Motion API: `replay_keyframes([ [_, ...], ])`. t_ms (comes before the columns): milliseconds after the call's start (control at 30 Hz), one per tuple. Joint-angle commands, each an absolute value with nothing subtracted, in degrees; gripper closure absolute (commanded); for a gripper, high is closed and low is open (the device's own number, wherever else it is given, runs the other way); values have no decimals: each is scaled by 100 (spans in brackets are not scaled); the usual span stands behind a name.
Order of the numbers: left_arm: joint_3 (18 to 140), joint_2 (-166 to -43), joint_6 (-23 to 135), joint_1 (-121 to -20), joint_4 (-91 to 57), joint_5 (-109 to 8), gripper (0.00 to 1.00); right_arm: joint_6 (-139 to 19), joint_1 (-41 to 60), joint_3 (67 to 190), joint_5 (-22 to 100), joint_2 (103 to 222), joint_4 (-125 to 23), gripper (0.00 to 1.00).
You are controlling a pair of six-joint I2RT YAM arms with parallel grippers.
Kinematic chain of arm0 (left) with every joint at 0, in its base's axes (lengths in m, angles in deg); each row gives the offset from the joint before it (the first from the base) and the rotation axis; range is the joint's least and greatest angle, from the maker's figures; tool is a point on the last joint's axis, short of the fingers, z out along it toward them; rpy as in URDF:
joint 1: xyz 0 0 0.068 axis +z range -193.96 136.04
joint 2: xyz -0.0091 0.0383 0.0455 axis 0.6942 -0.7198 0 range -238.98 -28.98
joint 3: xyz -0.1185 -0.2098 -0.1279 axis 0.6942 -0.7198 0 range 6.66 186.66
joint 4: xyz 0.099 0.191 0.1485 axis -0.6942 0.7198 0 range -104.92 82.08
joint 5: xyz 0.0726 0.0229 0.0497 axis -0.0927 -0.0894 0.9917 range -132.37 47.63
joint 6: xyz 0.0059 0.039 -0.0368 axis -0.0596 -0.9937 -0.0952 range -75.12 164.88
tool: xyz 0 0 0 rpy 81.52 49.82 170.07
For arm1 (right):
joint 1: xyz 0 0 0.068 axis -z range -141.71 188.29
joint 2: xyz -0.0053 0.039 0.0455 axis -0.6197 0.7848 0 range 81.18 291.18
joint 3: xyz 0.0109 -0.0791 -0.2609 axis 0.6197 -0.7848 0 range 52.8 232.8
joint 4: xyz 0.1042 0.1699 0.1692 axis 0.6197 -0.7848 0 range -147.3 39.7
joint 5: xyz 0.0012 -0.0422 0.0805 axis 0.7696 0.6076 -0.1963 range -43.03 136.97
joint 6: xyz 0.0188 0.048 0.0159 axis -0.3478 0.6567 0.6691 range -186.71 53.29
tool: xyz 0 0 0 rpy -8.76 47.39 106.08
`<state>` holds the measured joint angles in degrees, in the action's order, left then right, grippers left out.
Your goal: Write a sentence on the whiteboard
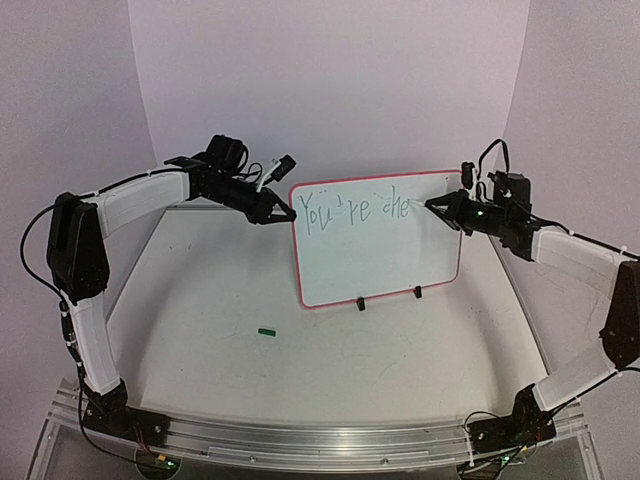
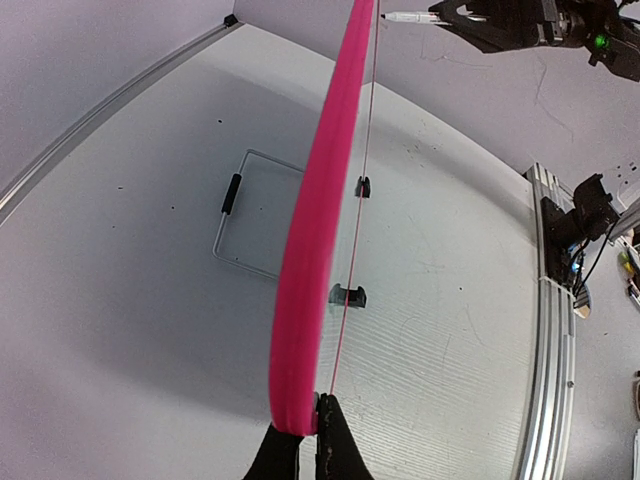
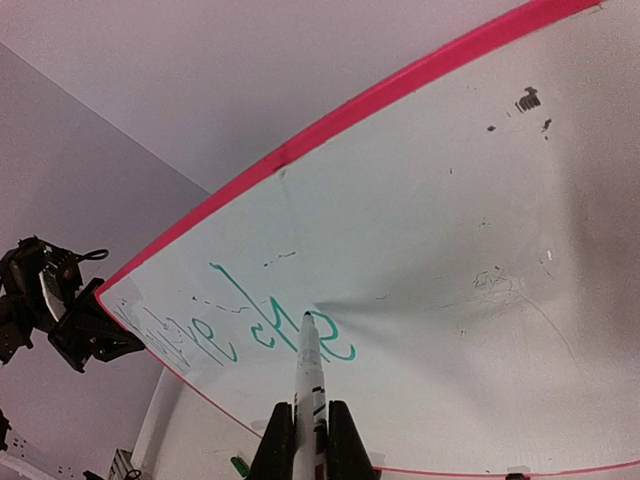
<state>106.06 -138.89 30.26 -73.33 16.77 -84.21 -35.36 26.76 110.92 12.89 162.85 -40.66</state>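
The whiteboard (image 1: 385, 262) stands upright on two black clip feet (image 1: 361, 304) in the middle of the table, its frame pink-red. Green marker words of the sentence (image 1: 355, 210) run along its top, reading roughly "You're che". My left gripper (image 1: 289, 213) is shut on the board's upper left edge; the left wrist view shows the frame (image 2: 315, 230) edge-on, pinched between the fingers of the left gripper (image 2: 318, 415). My right gripper (image 3: 312, 408) is shut on a white marker (image 3: 310, 365), whose tip touches the board at the end of the green writing (image 3: 262, 332). From above, the right gripper (image 1: 442, 208) is at the board's upper right.
A small green marker cap (image 1: 266, 331) lies on the table in front of the board's left side. A wire rectangle with a black handle (image 2: 243, 214) lies behind the board. An aluminium rail (image 1: 330, 436) runs along the near edge, and white walls close in the back and sides.
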Motion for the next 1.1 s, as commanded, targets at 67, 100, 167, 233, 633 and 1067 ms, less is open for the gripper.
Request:
replay_keyframes([
  [67,10690,-14013,2806,-7402,1992,-8095,100,-3530,2696,11440,1301,16441,-3826,100],
  [100,10694,-14011,2811,-7403,1992,-8095,100,-3524,2696,11439,1340,16449,-3824,100],
  [167,10686,-14011,2817,-7405,1989,-8098,100,-3498,2696,11416,1444,16434,-3817,100],
  [233,10678,-14007,2810,-7402,1991,-8099,100,-3477,2696,11358,1576,16383,-3822,100],
  [633,10642,-13978,2780,-7402,1982,-8108,100,-3395,2696,11020,1702,16208,-3834,100],
  [1067,10607,-13958,2779,-7402,1963,-8122,100,-3334,2696,10626,1602,16189,-3850,100],
])
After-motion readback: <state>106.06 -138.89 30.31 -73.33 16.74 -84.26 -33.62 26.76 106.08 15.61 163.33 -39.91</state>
